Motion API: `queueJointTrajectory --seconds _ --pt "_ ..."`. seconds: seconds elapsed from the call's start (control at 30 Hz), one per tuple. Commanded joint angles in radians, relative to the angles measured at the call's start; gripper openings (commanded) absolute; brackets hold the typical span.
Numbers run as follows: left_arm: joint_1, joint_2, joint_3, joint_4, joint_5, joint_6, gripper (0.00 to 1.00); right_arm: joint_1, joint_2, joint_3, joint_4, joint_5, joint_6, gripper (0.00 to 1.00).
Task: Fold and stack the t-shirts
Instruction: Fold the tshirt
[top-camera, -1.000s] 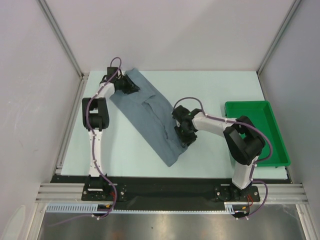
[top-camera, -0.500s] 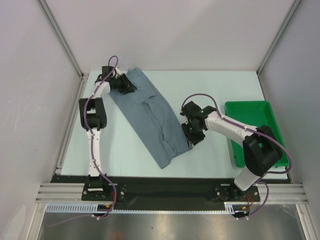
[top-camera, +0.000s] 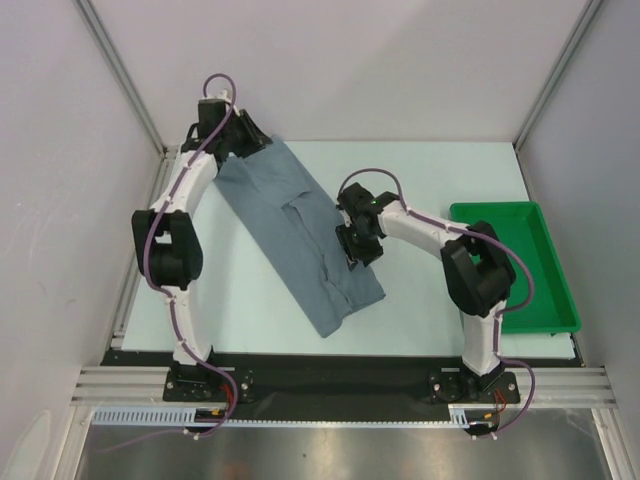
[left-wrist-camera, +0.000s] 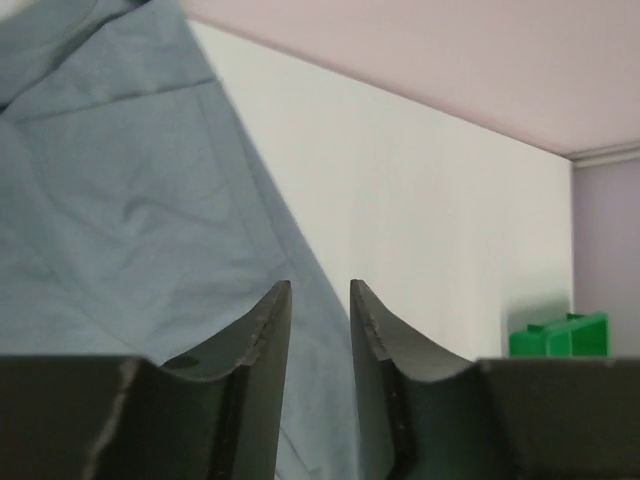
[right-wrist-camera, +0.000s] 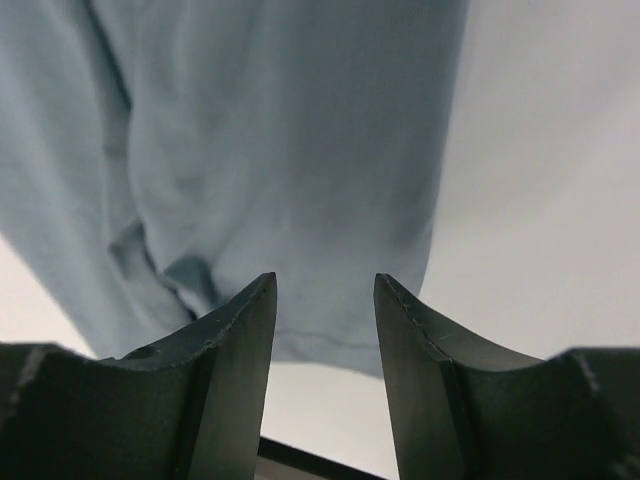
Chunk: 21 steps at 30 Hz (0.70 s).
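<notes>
Nearest the arm bases, the lower end of the t-shirt (top-camera: 300, 230) lies just right of the top view's centre. The slate blue-grey cloth is folded lengthwise into one long band running diagonally up to the upper left across the pale table (top-camera: 440, 180). A ridge of creases runs along its middle. At centre frame the right gripper (top-camera: 358, 245) hovers over the band's right edge. In the right wrist view its jaws (right-wrist-camera: 322, 285) stand moderately apart with nothing between them, the cloth (right-wrist-camera: 280, 130) below. The green tray (top-camera: 550, 280) sits at the right edge. Farthest, at upper left, the left gripper (top-camera: 248, 135) is over the band's far end. Its jaws (left-wrist-camera: 320, 290) show a narrow gap, gripping nothing, above the cloth's edge (left-wrist-camera: 120, 200).
</notes>
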Motion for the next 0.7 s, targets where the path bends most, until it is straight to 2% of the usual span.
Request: queueJointTrajectory --seconds 0.0,0.1,0.23,0.43,0.67 --pt "-0.025 -0.009 -0.118 -0.032 -0.201 -0.086 0.34 0.005 0.063 0.086 -0.007 0.037 -0.028 0.49" --pt "-0.052 -0.013 -0.201 0.041 -0.264 -0.107 0.32 0.003 0.109 0.120 -0.019 0.068 -0.050 0.47" --pt "-0.071 0.081 -0.203 0.080 -0.278 -0.124 0.32 0.000 0.147 0.131 -0.041 0.069 -0.076 0.47" --pt "-0.074 0.248 -0.071 0.034 -0.229 -0.129 0.31 0.008 0.138 0.065 -0.055 0.103 -0.055 0.48" --pt "-0.052 0.457 0.211 -0.140 -0.128 -0.094 0.31 0.066 0.089 -0.082 -0.019 0.091 0.022 0.49"
